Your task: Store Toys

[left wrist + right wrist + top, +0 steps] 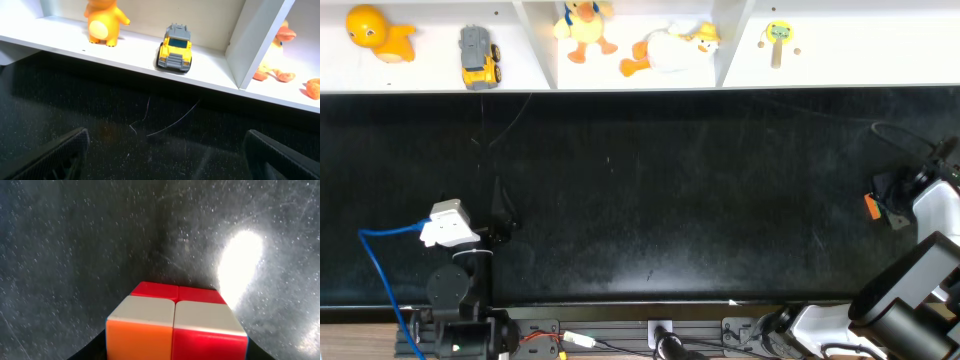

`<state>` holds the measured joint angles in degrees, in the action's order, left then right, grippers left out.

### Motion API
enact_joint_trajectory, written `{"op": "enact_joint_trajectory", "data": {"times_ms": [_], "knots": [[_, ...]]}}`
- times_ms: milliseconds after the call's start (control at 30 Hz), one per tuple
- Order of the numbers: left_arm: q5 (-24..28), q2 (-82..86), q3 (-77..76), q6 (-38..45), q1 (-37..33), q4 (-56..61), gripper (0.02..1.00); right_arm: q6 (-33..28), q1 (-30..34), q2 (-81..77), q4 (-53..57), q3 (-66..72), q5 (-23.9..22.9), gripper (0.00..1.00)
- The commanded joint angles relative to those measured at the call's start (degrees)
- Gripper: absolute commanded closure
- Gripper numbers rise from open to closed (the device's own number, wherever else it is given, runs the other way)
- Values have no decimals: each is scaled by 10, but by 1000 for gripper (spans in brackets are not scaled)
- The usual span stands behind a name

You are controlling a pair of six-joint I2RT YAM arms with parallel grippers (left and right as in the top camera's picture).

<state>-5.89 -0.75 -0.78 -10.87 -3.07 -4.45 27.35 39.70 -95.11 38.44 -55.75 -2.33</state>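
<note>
Both grippers are over the black table [670, 180]: in the top view we see the right gripper [882, 200] at its right edge; in the left wrist view the left gripper [166, 132] stands wide open, empty, facing the truck [175, 49]; in the right wrist view the right gripper clamps the cube [175, 325].

Black worktop [650, 190], surface scratched and dusty. White shelf unit [430, 78] stands along its far edge, divided into compartments. Left compartment: orange figure [378, 32] and yellow truck [479, 57], apart. Middle compartment: yellow plush duck [585, 28] upright, white plush duck [672, 50] lying beside it. Right compartment: small rattle [779, 40]
</note>
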Motion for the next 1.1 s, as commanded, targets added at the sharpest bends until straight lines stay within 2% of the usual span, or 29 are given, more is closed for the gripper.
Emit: {"op": "enact_joint_trajectory", "data": {"times_ms": [33, 133, 167, 300, 567, 933, 1100], "knots": [[-6, 6, 3, -12, 2, 3, 20, -23, 0, -4, 37, -35, 5, 720], [-6, 6, 3, -12, 2, 3, 23, -29, 0, -4, 81, -81, 23, 923], [-6, 6, 3, -12, 2, 3, 20, -32, -1, -3, 97, -99, 33, 956], [-6, 6, 3, -12, 2, 3, 20, -68, -14, 6, 147, -162, 72, 956], [-6, 6, 3, -12, 2, 3, 23, -212, -90, 88, 173, -226, 72, 956], [-6, 6, 3, -12, 2, 3, 20, -308, -108, 244, 211, -201, 75, 954], [-6, 6, 3, -12, 2, 3, 20, -309, -108, 278, 195, -139, 76, 956]]}}
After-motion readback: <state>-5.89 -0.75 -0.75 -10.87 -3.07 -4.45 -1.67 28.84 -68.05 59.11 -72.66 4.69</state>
